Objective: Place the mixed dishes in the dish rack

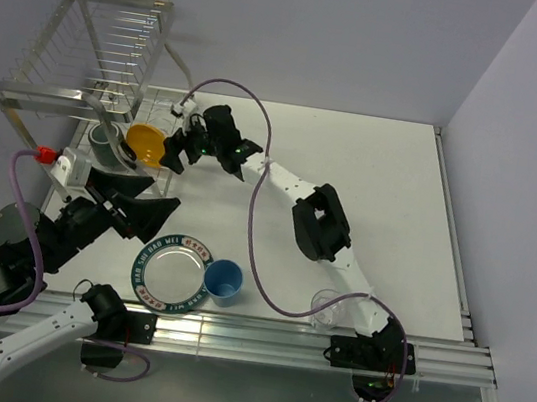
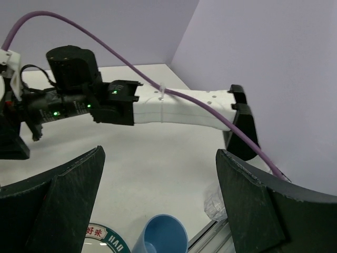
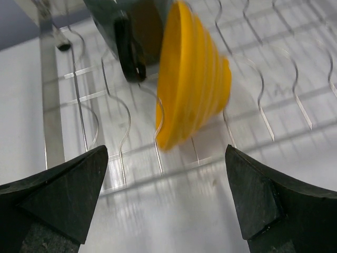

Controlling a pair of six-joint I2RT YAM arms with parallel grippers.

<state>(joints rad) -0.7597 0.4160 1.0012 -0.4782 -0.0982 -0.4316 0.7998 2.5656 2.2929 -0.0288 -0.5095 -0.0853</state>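
Three of five dishes sit on the worktop [image 1: 389, 209], well clear of the dish rack [image 1: 100, 44]: the clear glass [image 1: 326, 309] farthest from it, the blue cup [image 1: 223, 280] just beside the lettered plate [image 1: 171, 276], nearer. Between them and the rack, the left jaws hang apart and empty. At the rack's lower tier the right jaws stand wide, gripping nothing, just short of the yellow bowl [image 3: 195, 79] loaded beside the dark mug [image 3: 108, 18]. Only the right wrist view shows the bowl on edge against the mug; the overhead view alone takes in all five pieces.
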